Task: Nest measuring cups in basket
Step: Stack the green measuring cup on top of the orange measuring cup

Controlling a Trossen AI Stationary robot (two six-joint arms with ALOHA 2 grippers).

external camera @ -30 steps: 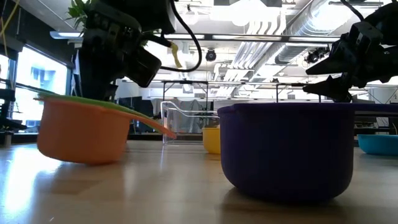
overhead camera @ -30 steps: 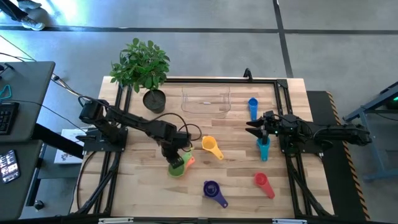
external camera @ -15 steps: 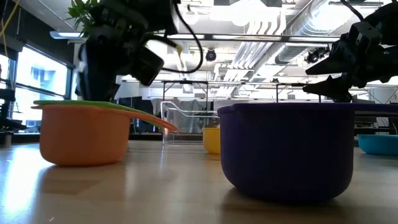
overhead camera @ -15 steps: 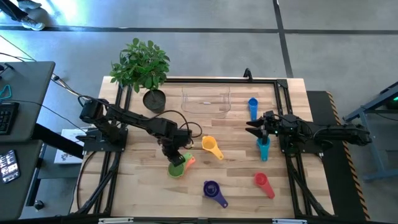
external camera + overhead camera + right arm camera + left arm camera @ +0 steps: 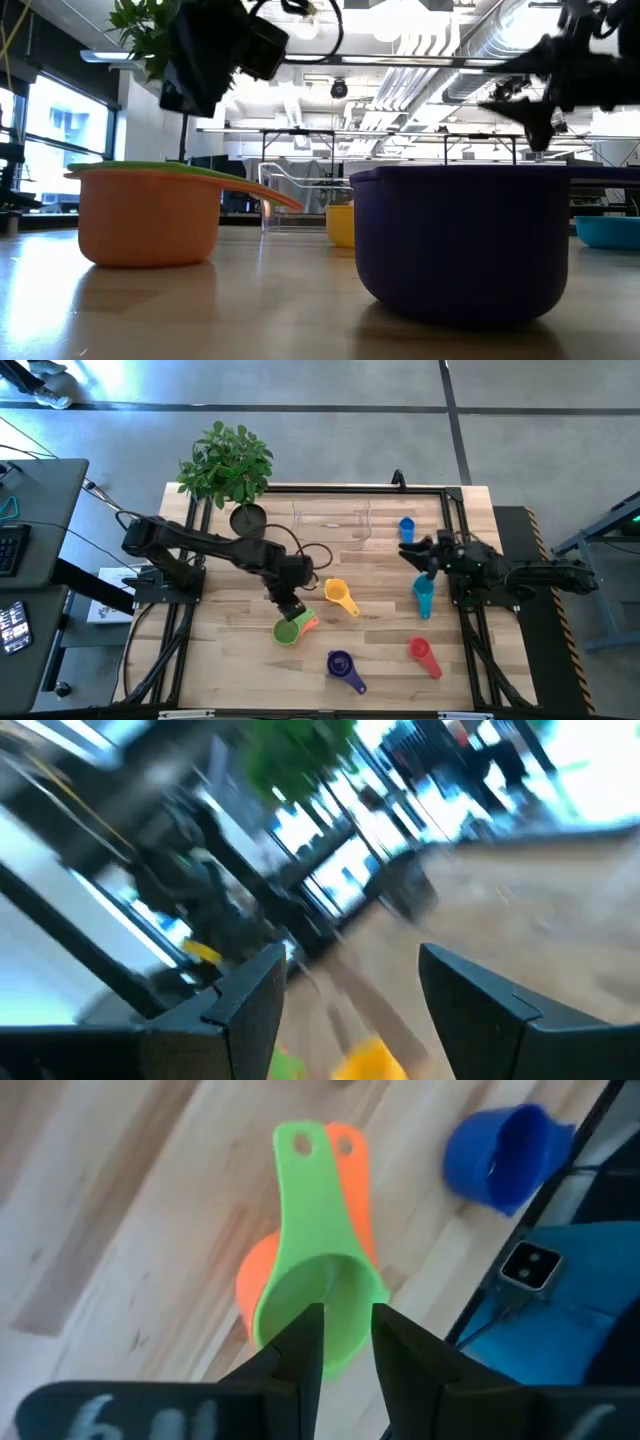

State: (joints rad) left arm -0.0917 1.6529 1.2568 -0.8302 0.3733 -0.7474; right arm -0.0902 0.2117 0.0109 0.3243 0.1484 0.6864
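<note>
Two cups, the green cup (image 5: 287, 629) sitting inside the orange cup (image 5: 305, 622), are resting left of the tabletop's middle. The left gripper (image 5: 291, 607) is hanging just above them, its jaws a little apart, holding nothing. The basket (image 5: 331, 523) is sitting by the back edge, probably empty. The right gripper (image 5: 410, 550) is moving, jaws wide, near the blue cup (image 5: 406, 529).

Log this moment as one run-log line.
left pincer: open, above small green plastic measuring cup nested in orange plastic cup | right pincer: open, empty | clear rectangular plastic basket: empty
</note>
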